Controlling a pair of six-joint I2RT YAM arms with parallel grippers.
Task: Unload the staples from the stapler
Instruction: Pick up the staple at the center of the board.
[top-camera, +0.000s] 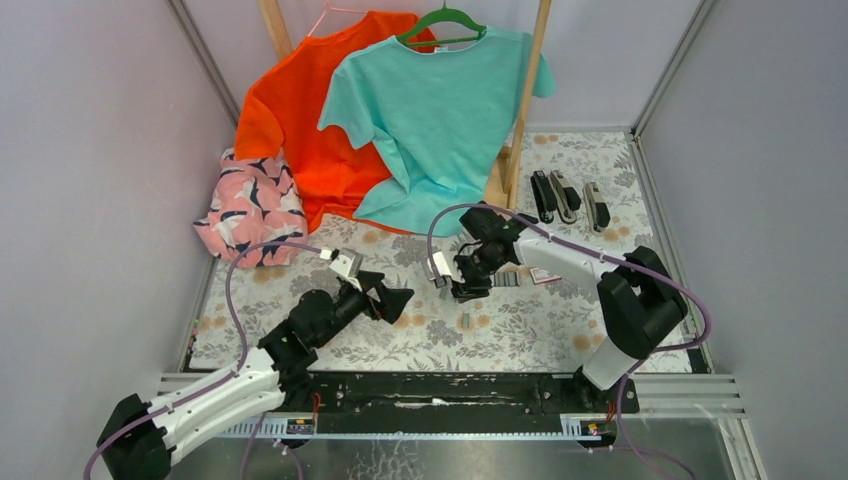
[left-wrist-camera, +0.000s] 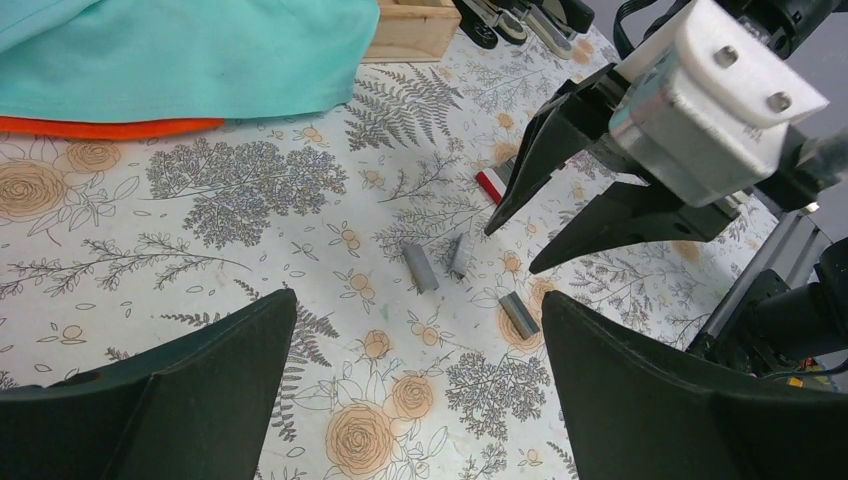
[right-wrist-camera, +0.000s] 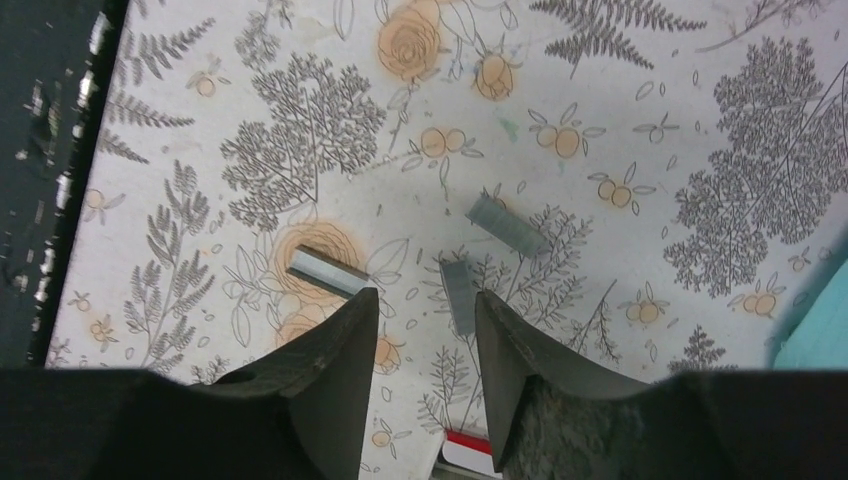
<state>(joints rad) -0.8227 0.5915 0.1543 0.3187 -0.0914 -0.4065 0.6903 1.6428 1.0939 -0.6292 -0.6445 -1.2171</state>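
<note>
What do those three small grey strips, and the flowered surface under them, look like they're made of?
Staple strips: probably metal. They are silvery grey with a dull sheen, straight and hard-edged, and one edge glints. Table cover: looks like printed vinyl or coated cloth, smooth, matte and lying flat. I can't tell which from here.

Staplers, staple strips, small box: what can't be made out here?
Staplers: top view, too small to tell if staples remain inside; left wrist view's top edge cuts them off.
Small box: right wrist view, mostly hidden behind the fingers of the right gripper, cut by the bottom edge.
Staple strips: top view, too small to count.
</note>
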